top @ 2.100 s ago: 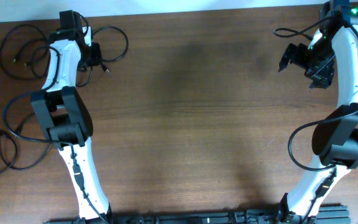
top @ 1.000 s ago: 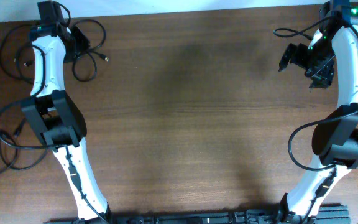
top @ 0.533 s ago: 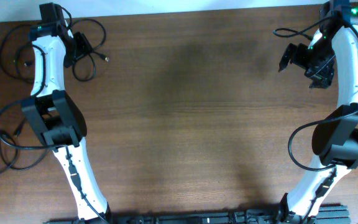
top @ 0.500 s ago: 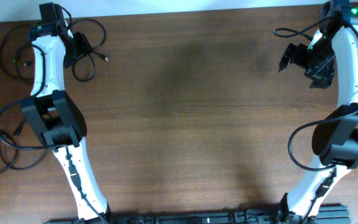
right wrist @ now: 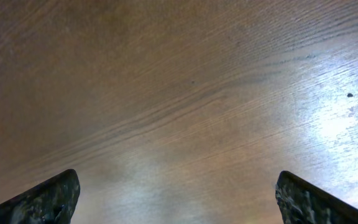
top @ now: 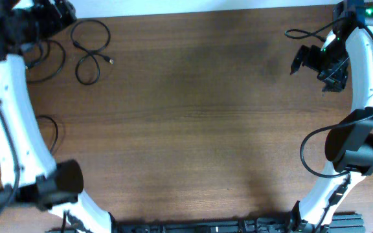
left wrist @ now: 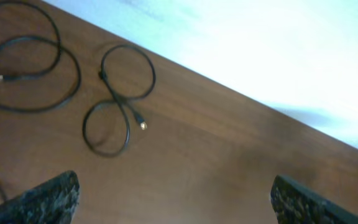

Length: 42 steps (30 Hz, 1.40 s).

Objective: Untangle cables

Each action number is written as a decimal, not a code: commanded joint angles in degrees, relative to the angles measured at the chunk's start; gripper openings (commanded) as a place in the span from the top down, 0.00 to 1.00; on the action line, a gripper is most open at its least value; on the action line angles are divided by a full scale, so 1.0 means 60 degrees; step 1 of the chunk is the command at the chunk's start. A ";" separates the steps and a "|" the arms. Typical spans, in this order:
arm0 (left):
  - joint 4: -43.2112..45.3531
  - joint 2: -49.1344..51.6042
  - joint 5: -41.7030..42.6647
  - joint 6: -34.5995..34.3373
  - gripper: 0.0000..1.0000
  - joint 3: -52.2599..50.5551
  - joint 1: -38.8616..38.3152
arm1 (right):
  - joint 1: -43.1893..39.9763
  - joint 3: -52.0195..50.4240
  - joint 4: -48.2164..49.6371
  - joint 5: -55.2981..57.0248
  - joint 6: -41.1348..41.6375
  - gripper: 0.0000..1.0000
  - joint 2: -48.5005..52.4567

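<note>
At the far left corner of the worktop [top: 193, 116] the cables [top: 85, 53] lie as loose, separate loops, not as one knot. Nearest the middle is a figure-eight cable [left wrist: 117, 101], two rounds crossing once, with a small plug end resting just beside the lower round. Left of it, and apart from it, a second cable [left wrist: 78, 78] sweeps in wider overlapping curves, its plug ends near the edge of the left wrist view. A third arc of cord [top: 56, 133] shows lower down beside the left arm [top: 11, 116]; most of it is hidden, so I cannot tell how it lies.

Over these loops hangs the left tool [left wrist: 176, 202], fingers spread wide with nothing between them, lifted well clear of the wood. On the opposite side the right tool [right wrist: 182, 199] is likewise spread and empty, above bare wood grain well apart from any cord.

My reading is that the separating step is at or near its end: no cord visibly crosses another. What remains is probably checking the hidden third cord. If it crosses the second, the next move calls for a low pinch on one strand alone, then a slow drag away so the neighbouring loops do not follow.
</note>
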 commanded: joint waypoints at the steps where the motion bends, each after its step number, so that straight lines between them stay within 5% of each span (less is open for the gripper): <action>1: -0.1093 -0.0550 -0.0011 0.0273 0.01 -0.0029 -0.0004 | 0.0000 0.0153 0.0000 0.0157 -0.0058 0.02 -0.0295; 11: -0.3413 -0.1355 -0.0004 0.0911 0.02 -0.0036 -0.0004 | 0.0000 0.0153 0.0874 -0.0102 0.0018 0.02 -0.0291; 18: -0.3413 -0.2834 0.0098 0.1337 0.02 -0.0565 -0.0244 | 0.0000 0.0153 0.0528 -0.1268 0.0015 0.02 -0.0291; 27: -0.3155 -0.6681 -0.0590 0.1370 0.01 -0.4226 -0.0980 | 0.0175 0.0153 -0.1093 -0.1967 -0.0044 0.02 -0.0390; 32: -0.2484 -0.8244 -0.0590 0.1366 0.01 -0.6058 -0.0980 | 0.0882 0.0153 -0.1577 -0.1836 -0.0889 0.01 -0.1253; 42: -0.2463 -0.8542 -0.0586 0.1366 0.01 -0.6302 -0.0980 | 0.2404 -0.0164 -0.1843 -0.0991 -0.1286 0.01 -0.4874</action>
